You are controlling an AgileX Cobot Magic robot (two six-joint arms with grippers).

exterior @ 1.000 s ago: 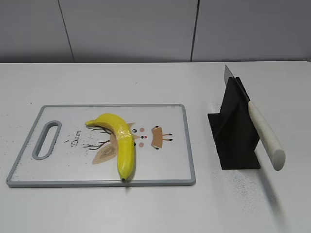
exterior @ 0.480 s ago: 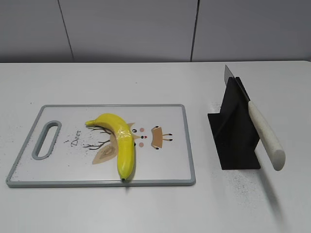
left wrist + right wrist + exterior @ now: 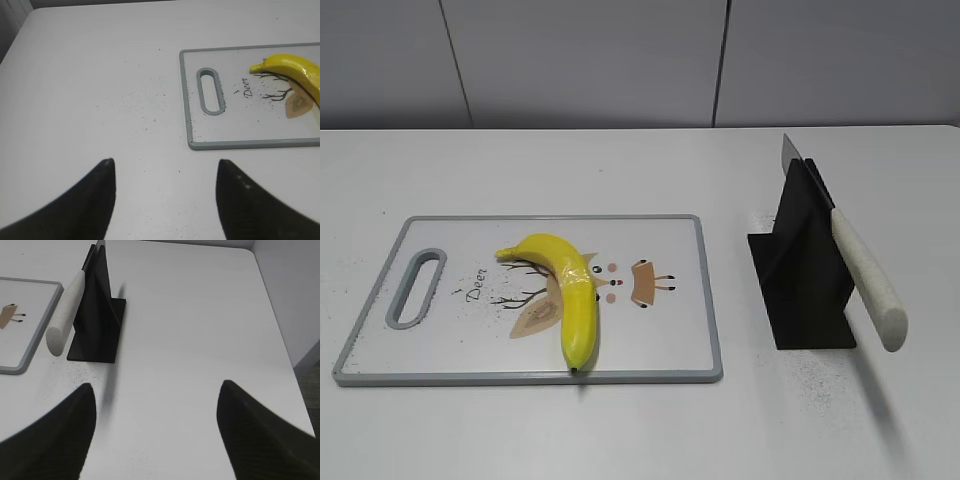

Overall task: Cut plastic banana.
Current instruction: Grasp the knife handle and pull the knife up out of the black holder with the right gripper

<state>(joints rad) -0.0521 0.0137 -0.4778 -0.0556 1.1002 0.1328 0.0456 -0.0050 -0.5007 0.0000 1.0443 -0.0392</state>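
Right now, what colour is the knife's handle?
Speckled off-white; the knife handle shows best in the exterior view.

**A staged lab tabletop, not a kitchen**

A bare white table [image 3: 620, 430] backed at 12 o'clock by plain grey wall panels [image 3: 580, 60]. The kitchenware is prop-like: a cartoon-printed cutting board [image 3: 660, 330] and, at 3 o'clock, a knife [image 3: 865, 285] propped on a black stand [image 3: 800, 290].

Cutting board [image 3: 660, 300], knife [image 3: 860, 275] in stand [image 3: 800, 275]

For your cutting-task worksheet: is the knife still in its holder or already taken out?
In the holder. The knife rests slanted in the black stand, blade tip poking above, white handle jutting out; neither gripper touches it.
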